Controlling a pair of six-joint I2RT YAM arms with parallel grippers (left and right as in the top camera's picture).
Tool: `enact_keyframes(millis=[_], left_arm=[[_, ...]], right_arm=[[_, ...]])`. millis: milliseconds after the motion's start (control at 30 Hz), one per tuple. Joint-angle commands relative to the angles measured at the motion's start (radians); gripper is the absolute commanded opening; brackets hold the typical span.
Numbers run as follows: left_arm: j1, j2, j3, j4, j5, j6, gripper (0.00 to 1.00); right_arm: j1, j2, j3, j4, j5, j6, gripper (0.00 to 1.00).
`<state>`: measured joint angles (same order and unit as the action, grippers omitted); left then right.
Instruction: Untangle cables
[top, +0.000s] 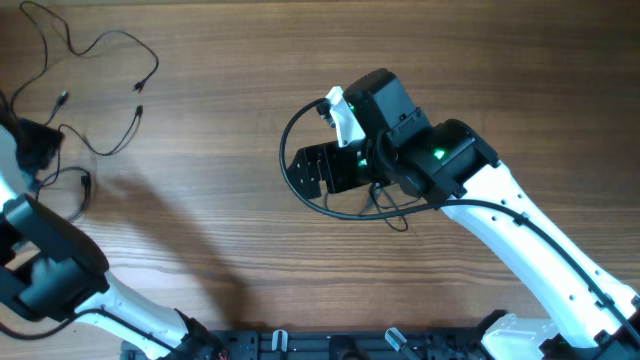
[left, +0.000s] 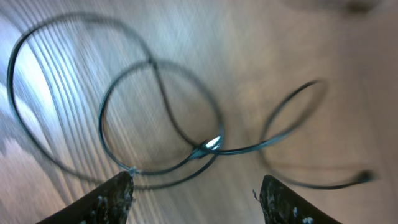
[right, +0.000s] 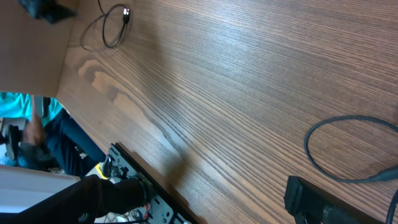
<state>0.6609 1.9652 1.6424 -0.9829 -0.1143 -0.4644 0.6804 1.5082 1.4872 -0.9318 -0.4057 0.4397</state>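
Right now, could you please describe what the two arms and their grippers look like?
Both arms have white links and black joints. The right arm carries a black cable along its link and a green light near the wrist. The right gripper is black. On the left arm, the fingers are black with pale scuffs.

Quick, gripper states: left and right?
Left gripper: open, holding nothing, above the cables.
Right gripper: open.
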Motion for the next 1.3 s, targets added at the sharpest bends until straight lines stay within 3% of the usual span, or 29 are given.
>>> enact_keyframes(millis=[0,133,267,400,533,600,667,733,767,933,1100,1267], left_arm=[[-0.003,0.029,-0.077,0.002,0.052,0.005,0.69],[-0.003,0.031,-0.113,0.039,0.072,0.013,0.57],[-0.003,0.031,-0.14,0.158,0.072,0.092,0.72],[-0.003,0.032,-0.141,0.27,0.068,0.095,0.72],[-0.003,0.042,-0.141,0.33,0.068,0.126,0.65],[-0.003,0.069,-0.141,0.346,0.069,0.129,0.58],[-0.003,0.098,-0.141,0.364,0.076,0.153,0.41],[-0.003,0.098,-0.141,0.389,0.076,0.166,0.12],[-0.003,0.098,-0.14,0.396,0.077,0.166,0.04],[-0.003,0.016,-0.113,0.402,0.076,0.088,0.04],[-0.003,-0.1,-0.111,0.415,0.08,0.087,0.04],[-0.003,-0.141,-0.111,0.412,0.337,0.15,0.04]], right_arm=[[0.01,0.009,-0.007,0.0,0.014,-0.011,0.96],[0.01,0.009,-0.007,-0.004,0.014,-0.011,0.95],[0.01,0.009,-0.007,-0.004,0.014,-0.011,0.95],[0.01,0.009,-0.007,0.0,0.014,-0.01,0.96],[0.01,0.009,-0.007,0.014,0.015,-0.01,0.96],[0.01,0.009,-0.007,0.023,0.015,-0.009,0.96],[0.01,0.009,-0.007,0.025,0.018,0.007,0.96],[0.01,0.009,-0.007,0.024,0.018,0.008,0.96],[0.01,0.009,-0.007,0.023,0.018,0.008,0.96],[0.01,0.022,-0.007,0.017,0.016,0.01,0.96],[0.01,0.039,-0.007,0.006,0.014,0.016,0.96],[0.01,0.04,-0.007,-0.001,0.013,0.016,0.96]])
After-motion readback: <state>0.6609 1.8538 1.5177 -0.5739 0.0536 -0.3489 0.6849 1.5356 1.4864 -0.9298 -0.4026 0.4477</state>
